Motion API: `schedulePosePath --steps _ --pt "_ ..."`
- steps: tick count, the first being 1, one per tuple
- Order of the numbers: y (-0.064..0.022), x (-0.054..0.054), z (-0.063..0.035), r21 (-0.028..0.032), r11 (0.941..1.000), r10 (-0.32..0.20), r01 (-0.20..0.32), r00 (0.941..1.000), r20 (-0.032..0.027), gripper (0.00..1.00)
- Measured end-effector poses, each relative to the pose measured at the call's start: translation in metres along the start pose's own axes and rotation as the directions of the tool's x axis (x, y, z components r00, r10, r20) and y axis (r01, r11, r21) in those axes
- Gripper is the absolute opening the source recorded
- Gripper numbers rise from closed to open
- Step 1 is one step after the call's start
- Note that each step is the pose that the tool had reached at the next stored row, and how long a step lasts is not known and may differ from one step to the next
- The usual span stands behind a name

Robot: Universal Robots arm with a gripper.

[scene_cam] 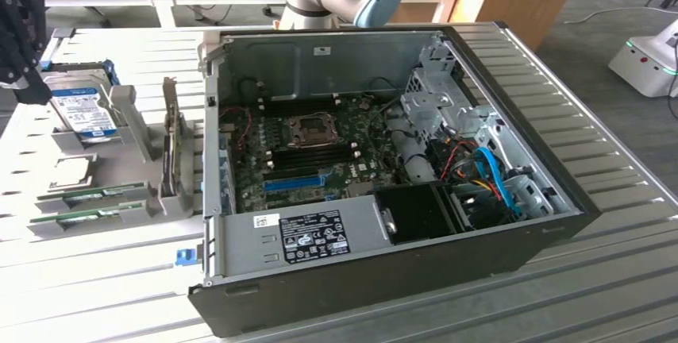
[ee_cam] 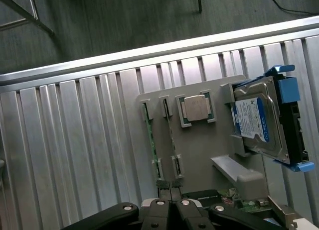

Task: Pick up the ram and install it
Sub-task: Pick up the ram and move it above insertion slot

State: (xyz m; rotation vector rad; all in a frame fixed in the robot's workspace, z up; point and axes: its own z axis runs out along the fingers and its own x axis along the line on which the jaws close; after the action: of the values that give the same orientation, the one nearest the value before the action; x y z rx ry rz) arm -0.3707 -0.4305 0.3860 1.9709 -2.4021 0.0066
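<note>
The end effector (ee_cam: pixel 169 200), fingers together and empty, hovers over the gray holder (ee_cam: pixel 199 150). The ram (ee_cam: pixel 171 135) lies just ahead, its long axis pointing away.

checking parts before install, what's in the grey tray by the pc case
Two ram sticks on edge in slots, a processor chip and a blue-labelled hard drive. The claw hides part of a green board at one end of the tray.
</note>
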Motion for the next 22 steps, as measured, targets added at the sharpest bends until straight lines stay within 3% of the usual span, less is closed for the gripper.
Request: schedulePosePath --steps 10,15,16,19,22 --pt "0.0000 0.0000 0.0000 0.0025 0.9960 -0.089 0.089 0.9960 -0.0017 0.11" --pt "0.0000 0.0000 0.0000 0.0026 0.9958 -0.091 0.091 0.9958 -0.0018 0.11" --pt "0.0001 0.0000 -0.0001 0.0055 0.9959 -0.091 0.091 0.9959 -0.0018 0.11" --pt "0.0000 0.0000 0.0000 0.0218 0.9956 -0.091 0.091 0.9959 0.0002 0.11" --pt "-0.0001 0.0000 0.0000 0.0225 0.9956 -0.091 0.091 0.9959 0.0003 0.11"
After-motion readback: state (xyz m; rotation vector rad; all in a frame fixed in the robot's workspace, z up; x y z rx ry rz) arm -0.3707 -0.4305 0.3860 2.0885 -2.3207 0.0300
